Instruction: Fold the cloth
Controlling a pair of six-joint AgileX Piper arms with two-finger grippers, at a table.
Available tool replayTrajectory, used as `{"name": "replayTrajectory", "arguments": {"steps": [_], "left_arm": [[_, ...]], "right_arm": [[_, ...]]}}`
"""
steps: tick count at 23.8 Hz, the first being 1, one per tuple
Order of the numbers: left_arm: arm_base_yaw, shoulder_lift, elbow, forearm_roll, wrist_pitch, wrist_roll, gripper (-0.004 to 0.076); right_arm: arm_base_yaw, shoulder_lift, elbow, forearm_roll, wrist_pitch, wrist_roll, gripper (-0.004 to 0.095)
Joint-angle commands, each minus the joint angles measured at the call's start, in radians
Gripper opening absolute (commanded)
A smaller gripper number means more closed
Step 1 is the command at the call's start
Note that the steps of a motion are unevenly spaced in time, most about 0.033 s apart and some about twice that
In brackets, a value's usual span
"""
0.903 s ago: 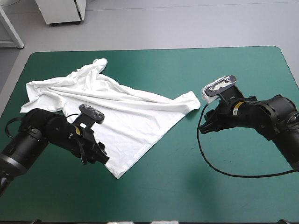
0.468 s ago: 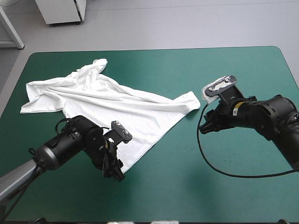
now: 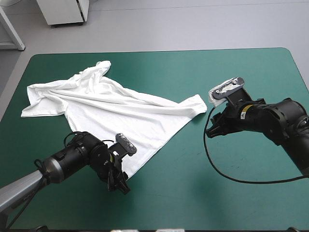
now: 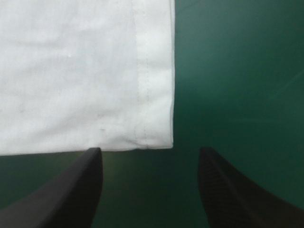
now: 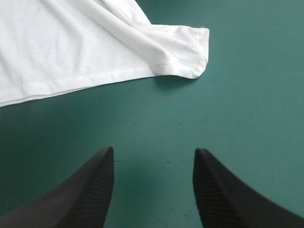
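The white T-shirt point(image 3: 111, 108) lies spread and wrinkled across the left and middle of the teal-green table. Its near hem corner point(image 4: 159, 140) sits just ahead of my left gripper point(image 4: 149, 166), whose black fingers stand open on either side of it. In the high view the left gripper point(image 3: 119, 182) hovers low at that near corner. My right gripper point(image 3: 212, 129) is open over bare cover, a short way from the shirt's right corner point(image 5: 192, 50), which is folded over on itself. Nothing is between either pair of fingers.
Bare teal-green cover point(image 3: 193, 193) stretches along the near edge and over most of the right half of the table. A white cabinet point(image 3: 65, 10) stands on the floor beyond the far edge.
The left arm has swung from the shirt's left side down to its near hem corner and lowered there. The right arm and the shirt have not moved.
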Motion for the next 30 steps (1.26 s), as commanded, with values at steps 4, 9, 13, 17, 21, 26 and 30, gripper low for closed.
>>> {"name": "replayTrajectory", "arguments": {"steps": [4, 9, 13, 17, 21, 26, 30], "left_arm": [[-0.006, 0.035, -0.009, -0.034, -0.038, 0.025, 0.0434], [-0.006, 0.108, -0.009, -0.048, -0.063, 0.021, 0.0431], [-0.006, 0.137, -0.009, -0.049, -0.070, 0.021, 0.0330], [-0.006, 0.154, -0.009, -0.053, -0.081, 0.010, 0.0111], [-0.006, 0.164, -0.009, -0.065, -0.073, 0.010, -0.0007], [-0.006, 0.164, -0.009, -0.121, -0.070, 0.021, -0.0009], [-0.006, 0.164, -0.009, -0.126, -0.074, 0.027, -0.0009]], "right_arm": [[0.000, -0.025, -0.036, -0.007, -0.053, -0.006, 0.0482], [0.000, -0.025, -0.036, -0.007, -0.054, -0.006, 0.0482], [0.000, -0.009, -0.036, -0.011, -0.063, 0.002, 0.0482], [0.000, 0.057, -0.043, -0.046, -0.067, 0.019, 0.0482], [-0.004, 0.239, -0.185, -0.153, -0.052, 0.057, 0.0482], [-0.019, 0.488, -0.454, -0.200, -0.030, 0.057, 0.0482], [-0.098, 0.643, -0.541, -0.143, -0.057, 0.037, 0.0482]]}}
